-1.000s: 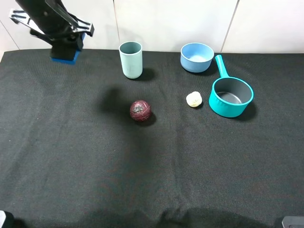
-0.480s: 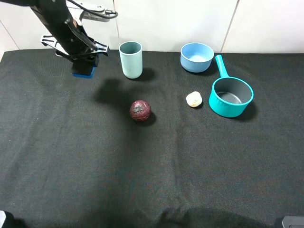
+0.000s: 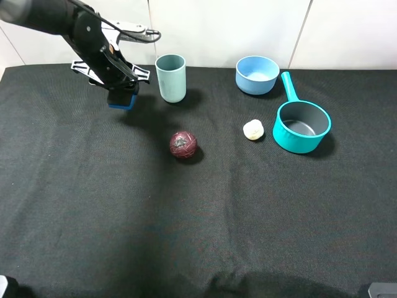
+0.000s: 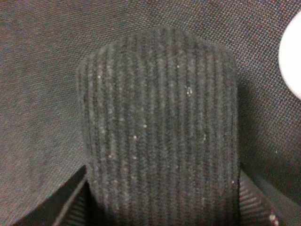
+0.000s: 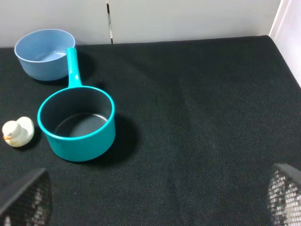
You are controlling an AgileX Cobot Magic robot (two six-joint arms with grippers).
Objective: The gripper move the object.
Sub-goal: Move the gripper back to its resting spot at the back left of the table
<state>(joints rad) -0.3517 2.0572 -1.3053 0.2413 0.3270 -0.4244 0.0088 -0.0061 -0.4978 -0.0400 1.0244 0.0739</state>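
SPONGE IN TRANSIT: The object (image 3: 122, 103), a black-topped block on a blue base, hangs pinched in your left gripper (image 3: 122, 94) over the far left of the black cloth (image 3: 198, 236), just beside the pale green cup (image 3: 170, 77). The left wrist camera is filled by the object (image 4: 160, 127), ribbed top showing, with the jaws closed against its sides. A shadow on the cloth suggests it is off the surface, though the gap itself cannot be read.

Nearer the middle sits the dark red ball (image 3: 183, 144). Well to the right lie the cream lump (image 3: 253, 130), the teal saucepan (image 3: 301, 126) and the blue bowl (image 3: 257, 74).

Your right gripper (image 5: 155, 202) hangs over that side with its fingers spread wide and nothing between them.

The cup looks like your nearest hazard: a sideways swing toward it could clip its wall and tip it. The sponge is probably soft, so a quick turn may let it twist or slide out of the squeeze. Let go from too high and it could bounce, land on edge, or nudge the ball into rolling.
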